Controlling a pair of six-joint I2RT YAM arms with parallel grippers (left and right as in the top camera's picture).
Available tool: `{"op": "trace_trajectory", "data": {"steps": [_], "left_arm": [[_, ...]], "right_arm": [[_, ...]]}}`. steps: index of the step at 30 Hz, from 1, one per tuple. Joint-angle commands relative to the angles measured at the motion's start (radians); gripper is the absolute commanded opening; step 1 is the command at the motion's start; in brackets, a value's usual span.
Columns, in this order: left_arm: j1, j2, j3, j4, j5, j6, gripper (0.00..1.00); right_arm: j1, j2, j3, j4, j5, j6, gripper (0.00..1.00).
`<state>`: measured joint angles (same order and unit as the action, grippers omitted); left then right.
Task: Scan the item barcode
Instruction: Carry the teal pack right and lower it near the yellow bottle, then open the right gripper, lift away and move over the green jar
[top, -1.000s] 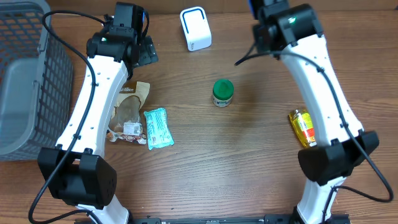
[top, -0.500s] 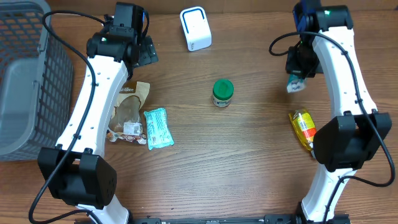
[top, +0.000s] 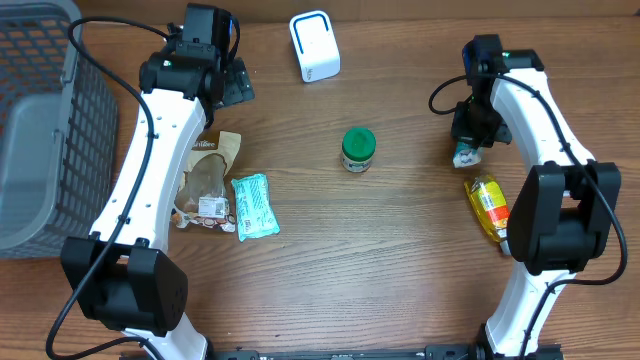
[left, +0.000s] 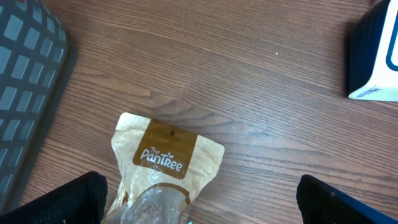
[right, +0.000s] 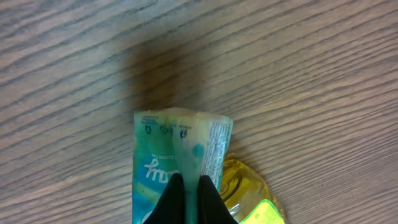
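The right gripper (right: 189, 198) is pinching a small teal packet (right: 169, 155) with its jaws shut tight on one end, so that the packet is hanging from the fingertips over the wooden table (top: 400, 260); whether its free end is touching the wood cannot be told. Seen from overhead, this packet is sitting on the right side of the table, just beside the upper end of a yellow package (top: 487, 205) that is lying flat near the right arm's base. The white scanner (top: 314, 45) is standing at the far edge of the table, well apart from the held packet. A green-lidded jar (top: 358, 149) is standing upright between the two arms. The left gripper (top: 236, 86) is hovering near the far left of the table with its jaws spread fully wide and nothing between them. In its wrist view, a brown snack pouch (left: 165, 158) is lying below it, with the corner of the grey basket (left: 25, 93) to one side. A second teal packet (top: 253, 205) is lying flat, touching the pouch's lower end.
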<state>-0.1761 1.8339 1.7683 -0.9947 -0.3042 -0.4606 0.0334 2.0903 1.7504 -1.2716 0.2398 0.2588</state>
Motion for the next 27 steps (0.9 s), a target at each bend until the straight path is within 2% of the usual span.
{"op": "trace_trajectory", "data": {"steps": [1,2,3,5,8,11,14,20,21,23,27], "left_arm": [[-0.004,-0.014,0.012,0.004,-0.017,0.011,1.0],[-0.004,-0.014,0.012,0.004,-0.017,0.011,1.0],[-0.004,-0.014,0.012,0.004,-0.017,0.011,1.0],[-0.004,-0.014,0.012,0.004,-0.017,0.011,1.0],[-0.004,-0.014,0.012,0.004,-0.017,0.011,0.99],[-0.004,-0.014,0.012,0.004,-0.017,0.011,0.99],[-0.004,-0.015,0.012,0.004,-0.017,0.011,0.99],[-0.004,-0.014,0.012,0.004,-0.017,0.011,1.0],[-0.004,-0.014,0.012,0.004,-0.017,0.011,0.99],[-0.004,-0.015,0.012,0.004,-0.017,0.011,1.0],[-0.004,-0.014,0.012,0.004,-0.017,0.011,1.0]], "right_arm": [[-0.002,-0.005,-0.022,0.016,0.005,0.007,0.09],[-0.002,-0.005,-0.022,0.015,0.005,0.006,0.23],[-0.002,-0.005,-0.022,0.014,0.005,0.006,0.58],[-0.002,-0.005,-0.022,0.013,0.005,0.006,0.78],[-0.002,-0.005,-0.022,0.011,0.005,0.007,0.95],[-0.002,-0.005,-0.021,0.016,0.009,0.007,0.98],[0.012,-0.014,0.006,0.021,0.021,0.007,0.9],[0.091,-0.108,0.125,-0.018,0.019,0.004,0.91],[0.123,-0.144,0.141,-0.021,0.003,0.003,0.91],[0.159,-0.18,0.143,-0.019,-0.051,0.004,1.0],[0.202,-0.19,0.14,-0.018,-0.207,0.005,1.0]]}}
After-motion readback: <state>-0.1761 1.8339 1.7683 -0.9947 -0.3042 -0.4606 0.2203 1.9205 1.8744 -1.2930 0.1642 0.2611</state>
